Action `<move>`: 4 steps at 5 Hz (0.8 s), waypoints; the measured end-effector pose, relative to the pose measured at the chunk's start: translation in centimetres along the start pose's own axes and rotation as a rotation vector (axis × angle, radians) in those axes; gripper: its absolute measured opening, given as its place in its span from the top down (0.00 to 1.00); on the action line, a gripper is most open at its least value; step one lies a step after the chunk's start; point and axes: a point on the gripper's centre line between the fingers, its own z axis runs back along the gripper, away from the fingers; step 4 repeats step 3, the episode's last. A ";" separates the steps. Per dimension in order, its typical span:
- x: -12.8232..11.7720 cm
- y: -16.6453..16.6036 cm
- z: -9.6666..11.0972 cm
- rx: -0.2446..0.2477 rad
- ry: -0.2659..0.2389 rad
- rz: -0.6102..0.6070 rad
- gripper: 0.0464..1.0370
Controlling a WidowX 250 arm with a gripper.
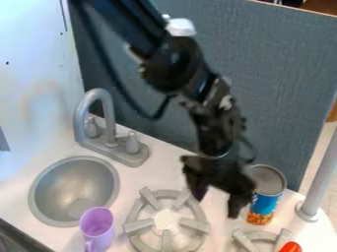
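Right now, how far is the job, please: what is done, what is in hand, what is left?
Done: nothing I can confirm; the can stands upright on the counter, and the purple cup is by the sink. In hand: nothing I can see; the tool is open, beside the can. Left: probably any grasping or placing, since both things are out of the tool.

Room at the middle, crowding at the near and right sides

Bare counter [158,162] runs between the sink [74,192] and the left burner [138,225], a lane narrowed at its near end by the purple cup [97,229]. Far left, the tall faucet [97,92] blocks low passage. The can [265,197] stands right beside the gripper [216,201], leaving a small gap before the pole [322,172]. The upright panel [283,88] bounds the far side; the right burner [247,242] obstructs the near right.
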 end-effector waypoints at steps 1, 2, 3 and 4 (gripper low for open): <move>3.1 -0.4 -1.2 0.035 0.043 -0.028 0.04; 6.2 -1.8 -1.9 0.055 0.056 -0.102 0.04; 7.0 -2.5 -1.6 0.076 0.034 -0.139 0.04; 7.0 -2.5 -1.6 0.076 0.034 -0.139 0.04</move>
